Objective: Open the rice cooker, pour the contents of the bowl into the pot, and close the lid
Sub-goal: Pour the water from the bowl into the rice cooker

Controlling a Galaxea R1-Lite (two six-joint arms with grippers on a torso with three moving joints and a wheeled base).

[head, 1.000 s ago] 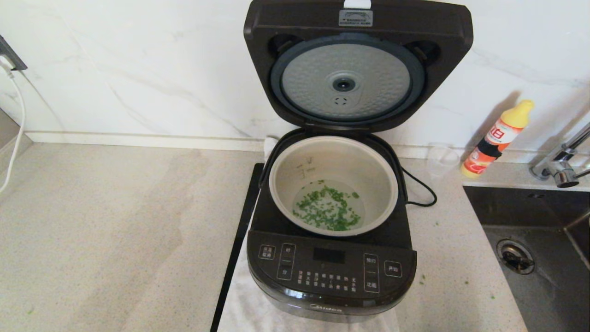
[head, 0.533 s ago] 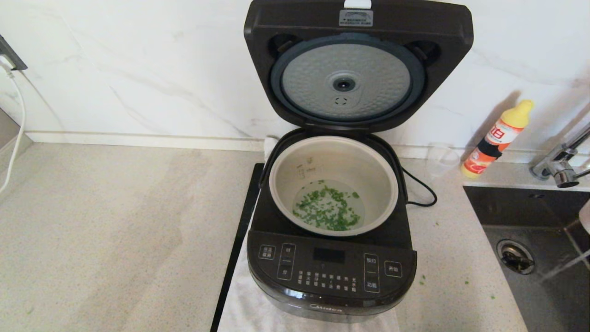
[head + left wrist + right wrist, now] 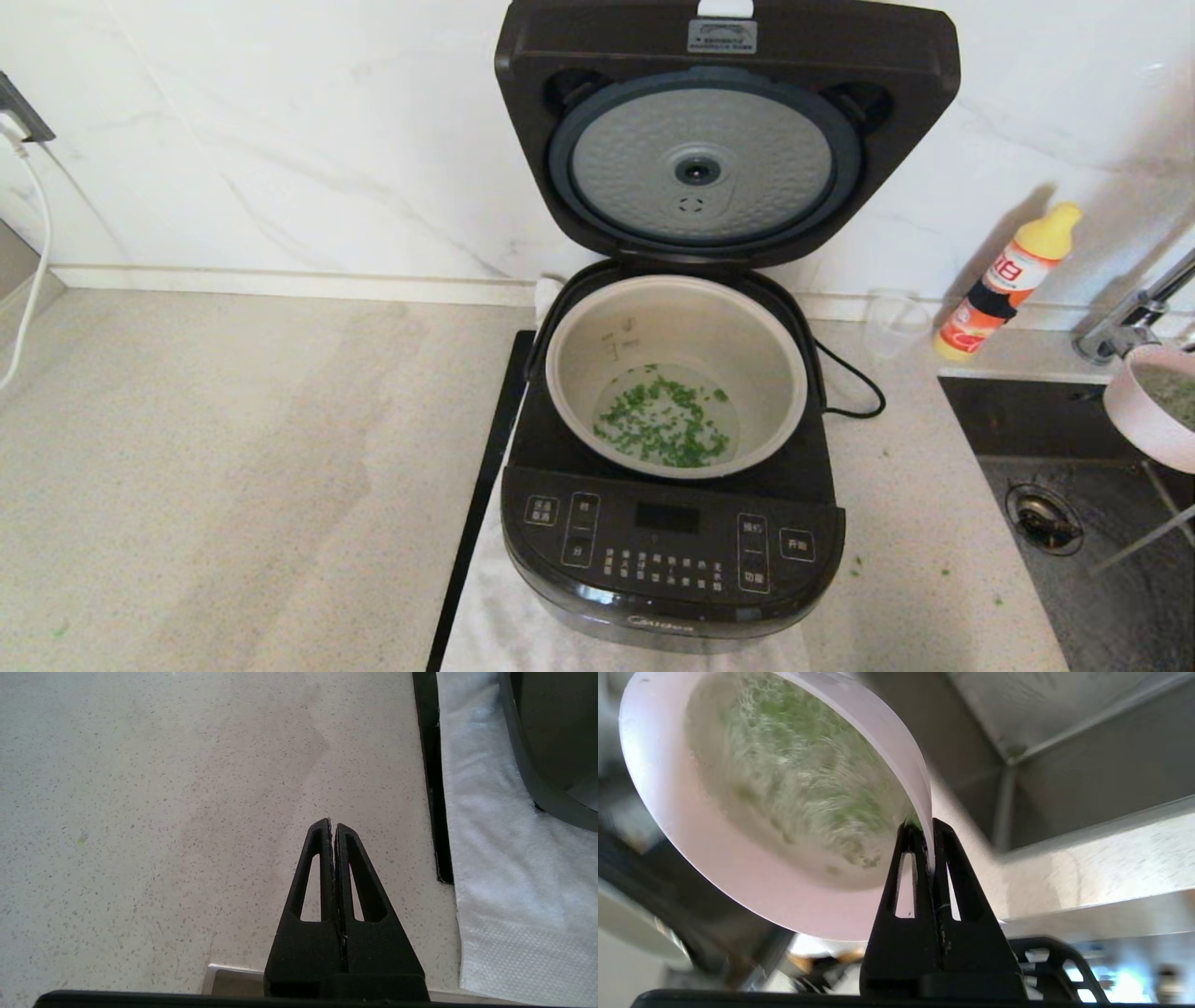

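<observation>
The black rice cooker (image 3: 672,551) stands on a white cloth with its lid (image 3: 724,131) swung up against the wall, silver disc facing me. Its pot (image 3: 674,373) holds water and green bits at the bottom. A pale pink bowl (image 3: 1153,406) with green contents enters at the right edge, above the sink. My right gripper (image 3: 926,828) is shut on the rim of the bowl (image 3: 738,868), one finger inside and one outside. My left gripper (image 3: 332,826) is shut and empty, hovering over the counter left of the cooker; it does not show in the head view.
A dark sink (image 3: 1083,523) with a drain lies to the right, a tap (image 3: 1134,322) behind it. An orange and yellow bottle (image 3: 1008,280) and a clear cup (image 3: 894,322) stand by the wall. A black strip (image 3: 481,504) runs along the cloth's left side. Green bits are scattered on the counter.
The pink bowl has come into the head view from the right edge, moving left and up over the sink. The cooker and lid have not moved.
</observation>
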